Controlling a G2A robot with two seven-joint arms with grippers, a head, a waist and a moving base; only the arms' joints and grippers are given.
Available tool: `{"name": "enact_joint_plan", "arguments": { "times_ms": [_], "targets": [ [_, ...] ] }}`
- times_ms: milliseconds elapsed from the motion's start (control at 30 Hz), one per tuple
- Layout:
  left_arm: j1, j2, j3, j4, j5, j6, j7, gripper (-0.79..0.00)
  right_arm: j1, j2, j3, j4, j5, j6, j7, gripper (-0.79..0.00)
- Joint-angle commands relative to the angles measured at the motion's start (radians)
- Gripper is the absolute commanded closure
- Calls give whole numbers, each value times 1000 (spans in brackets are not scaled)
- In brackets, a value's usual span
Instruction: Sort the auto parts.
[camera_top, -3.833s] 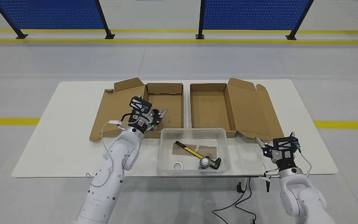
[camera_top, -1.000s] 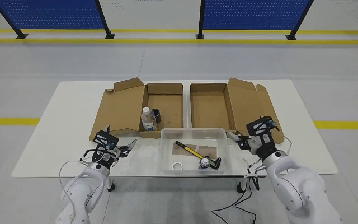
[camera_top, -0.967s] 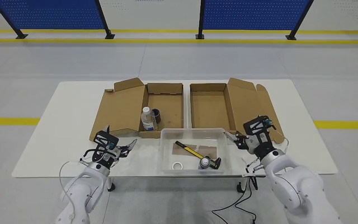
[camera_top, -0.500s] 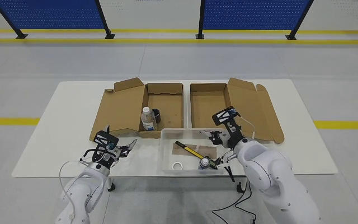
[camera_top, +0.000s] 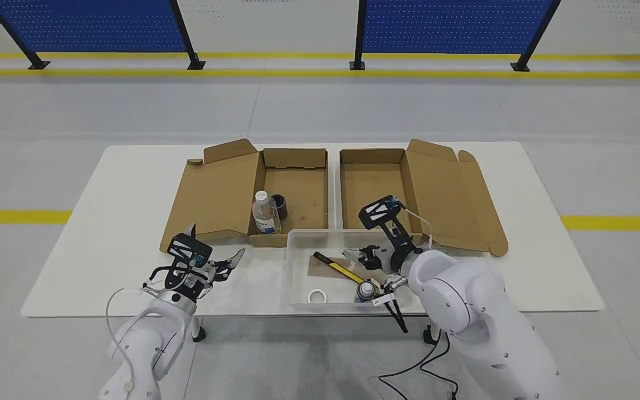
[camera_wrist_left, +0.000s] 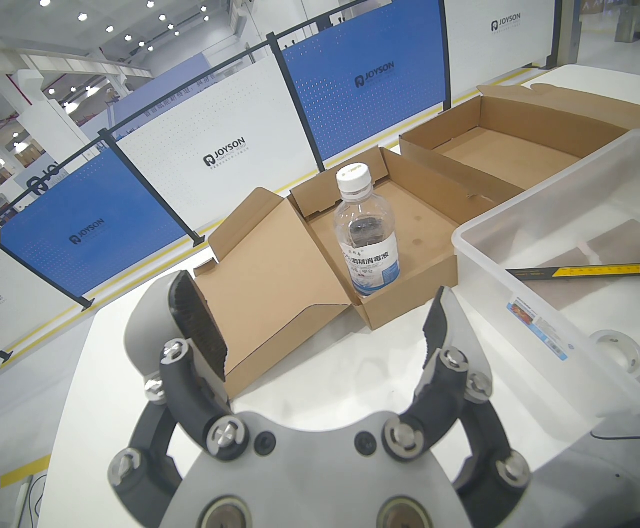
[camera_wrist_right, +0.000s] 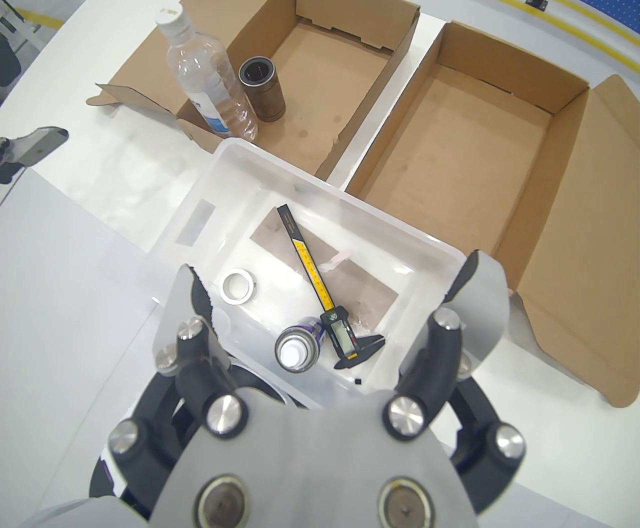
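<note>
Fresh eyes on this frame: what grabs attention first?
The right end effector, jaws open, hangs over the clear bin at the table's near edge, where a yellow caliper, a spray can and a metal ring sit. Behind it, a bottle and a dark cylinder stand upright in the left cardboard box.

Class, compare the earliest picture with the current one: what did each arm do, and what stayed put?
The left gripper, open, drew back from the left cardboard box to the near edge of the table; the bottle now stands in that box. The right gripper, open, swung from the near right edge to above the clear bin. The caliper, ring and can in the bin stayed put.
</note>
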Motion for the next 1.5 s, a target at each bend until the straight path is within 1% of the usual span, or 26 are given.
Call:
{"name": "enact_joint_plan", "arguments": {
  "times_ms": [0, 300, 833, 933, 1000, 1100, 1200, 1333, 1467],
  "targets": [
    [0, 0, 0, 0, 0, 0, 0, -785, -26, 4, 16, -11, 0, -3, 0, -785],
    [0, 0, 0, 0, 0, 0, 0, -785, -144, 20, 73, -58, -10, -66, -24, -785],
    [0, 0, 0, 0, 0, 0, 0, -785, -146, 21, 74, -59, -14, -71, -28, -785],
    [0, 0, 0, 0, 0, 0, 0, -785, -150, 22, 62, -64, -37, -96, -45, -785],
    [0, 0, 0, 0, 0, 0, 0, -785, -150, 21, 46, -75, -50, -94, -37, -785],
    [0, 0, 0, 0, 0, 0, 0, -785, -141, 19, 22, -91, -78, -68, 14, -785],
    [0, 0, 0, 0, 0, 0, 0, -785, -111, 14, -5, -95, -104, -20, 103, -785],
    [0, 0, 0, 0, 0, 0, 0, -785, -37, 5, -58, -81, -131, -6, 252, -785],
    [0, 0, 0, 0, 0, 0, 0, -785, 37, -7, -112, -47, -146, -2, 356, -785]
  ]
}}
